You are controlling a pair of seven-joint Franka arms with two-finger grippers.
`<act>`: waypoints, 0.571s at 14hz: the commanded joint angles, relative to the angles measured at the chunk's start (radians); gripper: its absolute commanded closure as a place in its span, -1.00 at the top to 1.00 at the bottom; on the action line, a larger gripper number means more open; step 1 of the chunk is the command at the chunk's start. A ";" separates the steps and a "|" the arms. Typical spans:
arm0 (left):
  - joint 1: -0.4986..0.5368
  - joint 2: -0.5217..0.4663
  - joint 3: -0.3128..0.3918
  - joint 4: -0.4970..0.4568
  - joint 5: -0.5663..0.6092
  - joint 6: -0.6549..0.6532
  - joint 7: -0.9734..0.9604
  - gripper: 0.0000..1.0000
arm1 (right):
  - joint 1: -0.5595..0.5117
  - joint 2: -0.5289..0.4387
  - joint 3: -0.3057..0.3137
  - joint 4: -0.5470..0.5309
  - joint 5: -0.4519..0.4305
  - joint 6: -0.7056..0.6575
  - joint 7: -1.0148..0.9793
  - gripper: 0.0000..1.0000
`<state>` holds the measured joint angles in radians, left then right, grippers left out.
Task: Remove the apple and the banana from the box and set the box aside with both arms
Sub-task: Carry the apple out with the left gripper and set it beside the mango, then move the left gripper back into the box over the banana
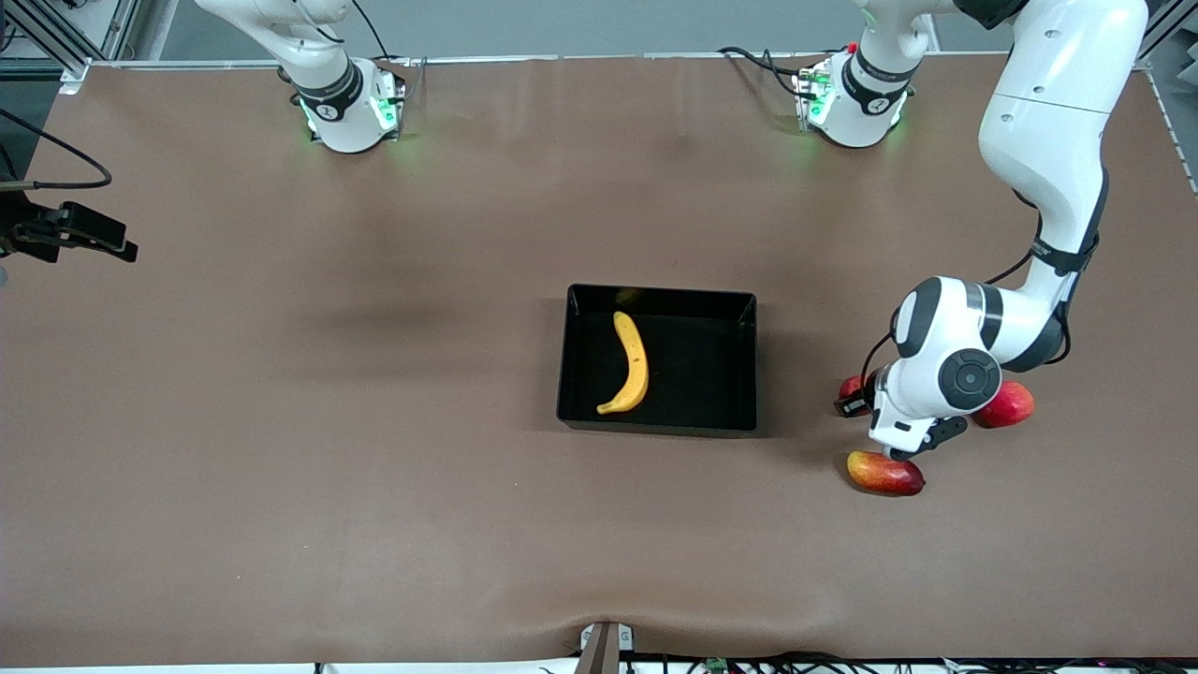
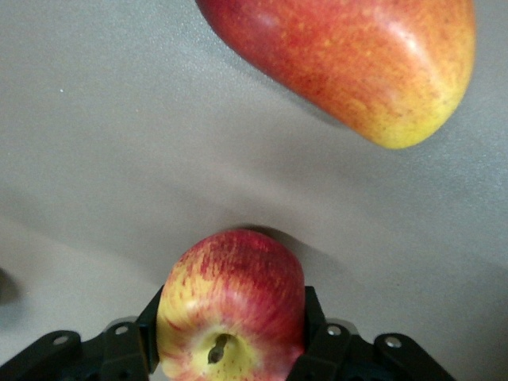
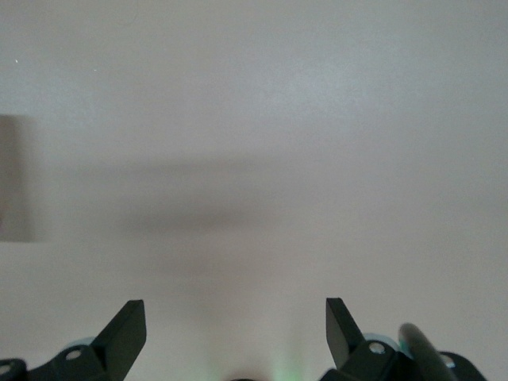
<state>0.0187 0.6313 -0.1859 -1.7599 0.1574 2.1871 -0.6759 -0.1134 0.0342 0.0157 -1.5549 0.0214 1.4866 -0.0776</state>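
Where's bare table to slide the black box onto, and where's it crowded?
Bare tabletop stretches from the box toward the right arm's end. It is crowded toward the left arm's end: the left tool grips the apple there, beside the mango-like fruit and a red fruit.

One banana (image 1: 631,363), one box (image 1: 739,309), one apple (image 2: 230,313), one mango (image 1: 883,473), one red fruit (image 1: 1009,404).

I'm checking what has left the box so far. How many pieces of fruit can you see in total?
4. The banana lies in the box. The apple is in the left hand above the table, beside the mango and a red fruit. Others may be hidden.
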 commanded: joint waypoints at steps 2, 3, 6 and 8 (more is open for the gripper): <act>0.000 -0.028 -0.003 -0.033 0.011 0.017 -0.024 1.00 | -0.008 0.009 0.004 0.021 0.000 -0.006 0.001 1.00; -0.002 -0.048 -0.003 -0.033 0.011 0.008 -0.024 1.00 | -0.006 0.009 0.004 0.021 0.002 -0.006 0.001 1.00; 0.000 -0.126 -0.030 -0.015 0.013 -0.062 -0.021 1.00 | -0.006 0.021 0.006 0.021 0.002 -0.005 0.001 1.00; 0.000 -0.160 -0.067 0.042 0.013 -0.130 -0.022 1.00 | -0.003 0.030 0.004 0.019 0.002 -0.006 0.001 1.00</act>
<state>0.0199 0.5353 -0.2191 -1.7408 0.1574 2.1324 -0.6765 -0.1133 0.0426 0.0158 -1.5552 0.0214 1.4866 -0.0776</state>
